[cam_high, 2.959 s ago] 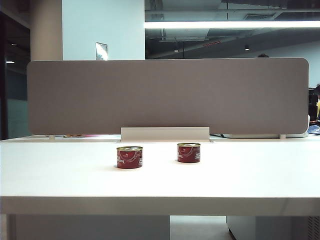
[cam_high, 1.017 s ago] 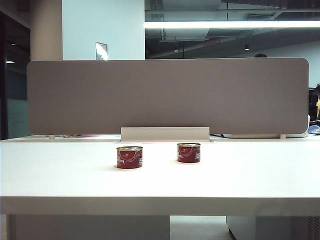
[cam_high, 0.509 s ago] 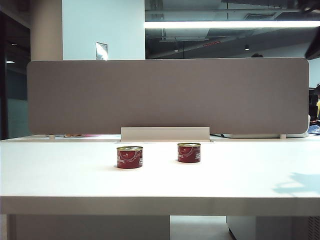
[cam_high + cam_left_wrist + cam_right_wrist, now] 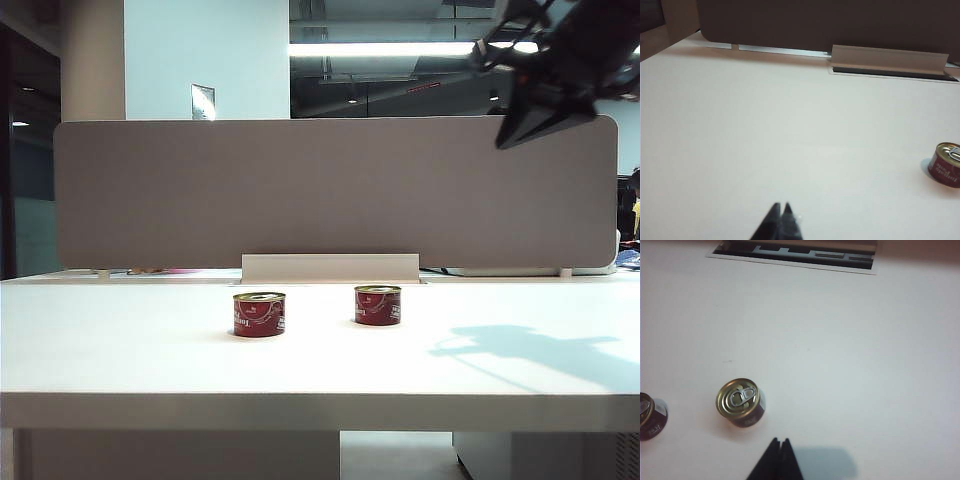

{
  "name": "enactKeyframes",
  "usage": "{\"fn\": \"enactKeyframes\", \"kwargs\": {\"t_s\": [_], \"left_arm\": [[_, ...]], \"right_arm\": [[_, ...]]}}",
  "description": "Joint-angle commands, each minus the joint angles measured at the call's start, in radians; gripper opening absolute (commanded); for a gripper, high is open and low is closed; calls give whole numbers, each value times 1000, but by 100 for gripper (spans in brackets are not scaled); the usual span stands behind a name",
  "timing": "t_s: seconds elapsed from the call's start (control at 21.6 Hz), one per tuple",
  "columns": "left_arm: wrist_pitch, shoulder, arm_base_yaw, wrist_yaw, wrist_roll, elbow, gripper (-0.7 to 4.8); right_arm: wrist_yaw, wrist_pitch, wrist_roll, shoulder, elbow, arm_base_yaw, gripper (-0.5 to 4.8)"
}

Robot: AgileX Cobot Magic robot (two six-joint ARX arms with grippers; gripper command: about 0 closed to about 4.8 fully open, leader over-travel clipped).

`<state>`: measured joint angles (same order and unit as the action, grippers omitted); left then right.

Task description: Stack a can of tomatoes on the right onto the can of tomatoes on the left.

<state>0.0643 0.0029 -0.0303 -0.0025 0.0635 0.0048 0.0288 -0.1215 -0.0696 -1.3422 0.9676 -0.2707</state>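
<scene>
A: What does the exterior view give that the wrist views don't?

B: Both cans at once on the white desk (image 4: 120, 350): the left can of tomatoes (image 4: 259, 314) and the right can of tomatoes (image 4: 377, 305), upright and well apart. The right arm (image 4: 560, 60) is high up at the edge of the picture, far above both cans, and throws a shadow on the desk. Its tip is blurred and dark there.

A: And the right end effector?

B: In the right wrist view the right end effector (image 4: 780, 442) has its two dark fingers pressed together, closed on nothing. The right can of tomatoes (image 4: 739, 401) sits on the desk below and just to one side of the tips, its gold lid and pull tab plain. The left can of tomatoes (image 4: 651, 416) lies farther out on that same side, cut off by the frame edge.

A: The left one?

B: The left end effector (image 4: 781, 207) is out of the exterior view. Its own camera shows its fingers closed, empty, low over bare desk. One can (image 4: 946, 164) sits well off to the side, partly cut off; its label is too blurred to read.
</scene>
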Motion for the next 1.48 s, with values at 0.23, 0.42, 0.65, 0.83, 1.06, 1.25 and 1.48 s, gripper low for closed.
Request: {"fn": "enactKeyframes", "kwargs": {"t_s": [0.23, 0.42, 0.65, 0.83, 1.06, 1.25, 1.48], "left_arm": [[-11, 1, 1, -2, -4, 3, -6], [-11, 1, 1, -2, -5, 3, -6], [-11, 1, 1, -6, -5, 3, -6], [-11, 1, 1, -22, -4, 3, -6], [-11, 1, 1, -23, -4, 3, -6], [-11, 1, 1, -23, -4, 3, -6], [-11, 1, 1, -23, -4, 3, -6]], "right_arm": [[9, -228, 21, -218, 266, -40, 55], [37, -403, 23, -381, 476, -52, 122], [45, -489, 45, -543, 679, -94, 312], [49, -483, 49, -613, 722, -136, 479], [52, -481, 49, -684, 722, -161, 479], [48, -488, 49, -718, 723, -161, 479], [25, -472, 49, -732, 723, -161, 479]]}}
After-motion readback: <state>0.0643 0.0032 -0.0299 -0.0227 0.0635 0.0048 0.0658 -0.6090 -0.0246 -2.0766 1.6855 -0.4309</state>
